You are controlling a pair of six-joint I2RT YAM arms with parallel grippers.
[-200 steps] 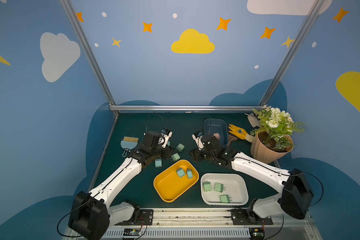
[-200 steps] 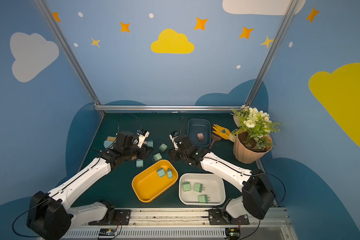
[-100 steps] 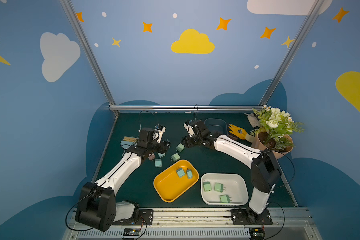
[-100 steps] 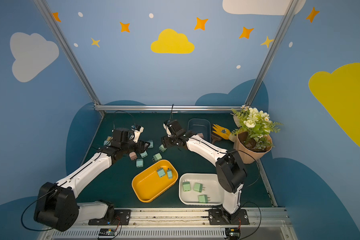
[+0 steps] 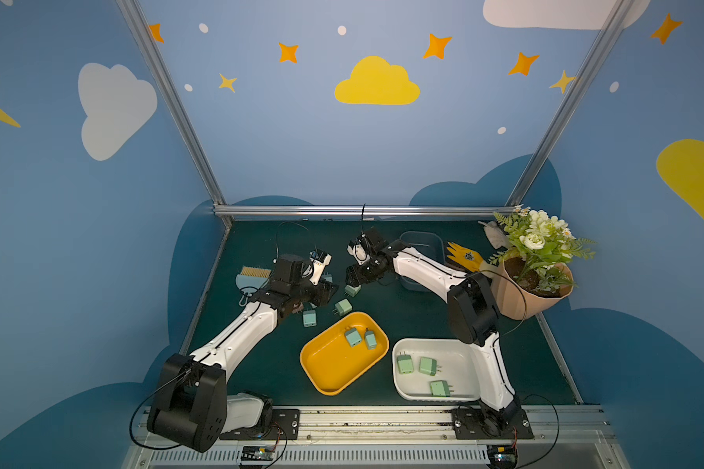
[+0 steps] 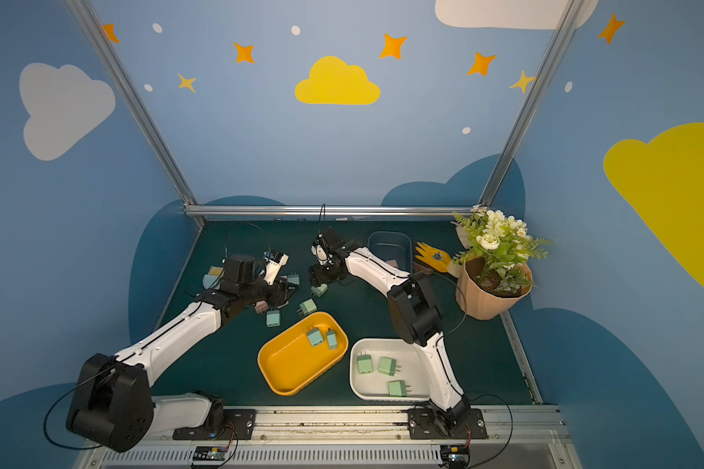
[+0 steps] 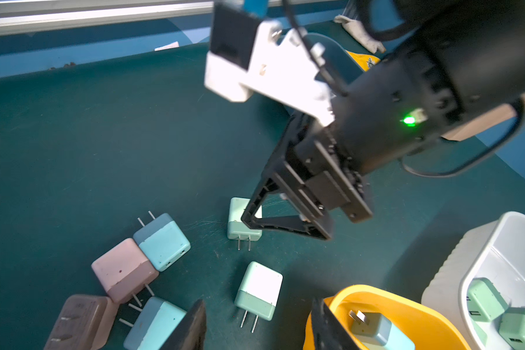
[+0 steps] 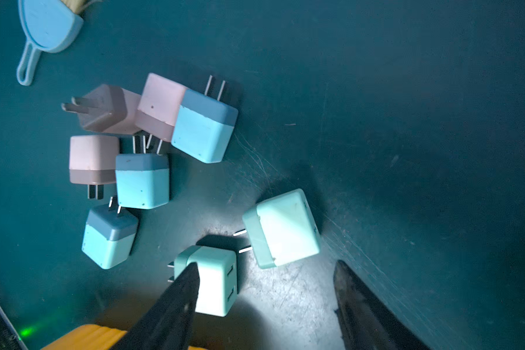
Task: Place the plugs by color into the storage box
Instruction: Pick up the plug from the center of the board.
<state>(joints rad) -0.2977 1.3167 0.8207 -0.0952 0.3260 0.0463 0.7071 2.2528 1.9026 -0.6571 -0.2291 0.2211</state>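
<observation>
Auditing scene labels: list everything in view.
yellow tray: 1, yellow, front centre
white tray: 1, white, beside it
bin: 1, dark blue, rear
pink plugs: 3, pink, loose on mat
light-blue plugs: 5, light blue, 3 loose on mat, 2 in yellow tray
mint plugs: 5, mint, 2 loose on mat, 3 in white tray
dustpan: 1, light blue, rear left
flower pot: 1, tan, rear right
glove: 1, yellow, beside pot
left tool: 1, black, open, above loose plugs
right tool: 1, black, open, at a mint plug

So left arm (image 5: 240,333) and right arm (image 5: 423,270) both reach forward, angling inward, wrists tipped down; left gripper (image 7: 259,303) sits parted and empty, right gripper (image 8: 267,265) gapes, empty too.
</observation>
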